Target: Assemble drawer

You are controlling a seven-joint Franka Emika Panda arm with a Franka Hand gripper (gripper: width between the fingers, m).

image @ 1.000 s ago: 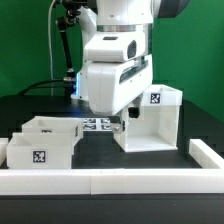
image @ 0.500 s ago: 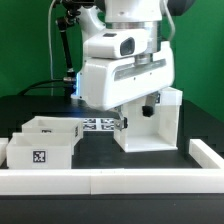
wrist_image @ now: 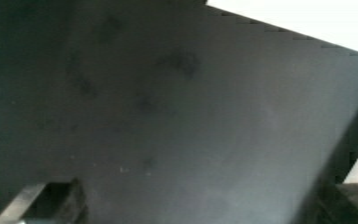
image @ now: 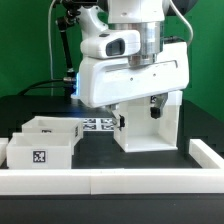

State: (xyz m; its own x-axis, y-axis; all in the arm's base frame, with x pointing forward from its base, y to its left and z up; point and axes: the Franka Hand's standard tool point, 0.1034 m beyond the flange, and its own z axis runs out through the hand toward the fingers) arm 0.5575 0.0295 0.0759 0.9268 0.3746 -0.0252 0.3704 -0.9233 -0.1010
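Note:
The white cube-shaped housing (image: pixel 150 137) stands on the black table at the exterior view's right, open face forward, its top hidden behind my hand. Two small open-top trays stand at the left: one farther back (image: pixel 52 126) and one in front with a tag (image: pixel 40 156). My gripper (image: pixel 138 115) hangs in front of the housing's upper part, open, with nothing between the fingers. In the wrist view the gripper (wrist_image: pixel 202 200) shows only dark table between its fingers (wrist_image: pixel 43 197). A white part crosses one corner of that view (wrist_image: pixel 309 22); I cannot tell which part it is.
A long low white rail (image: pixel 110 181) runs along the front of the table, with a side rail running back at the exterior view's right (image: pixel 208 152). The marker board (image: pixel 97 124) lies flat between the trays and the housing. A green wall stands behind.
My hand has turned and shifted toward the exterior view's right. It now covers the housing's top and its tag. The trays and housing have not moved.

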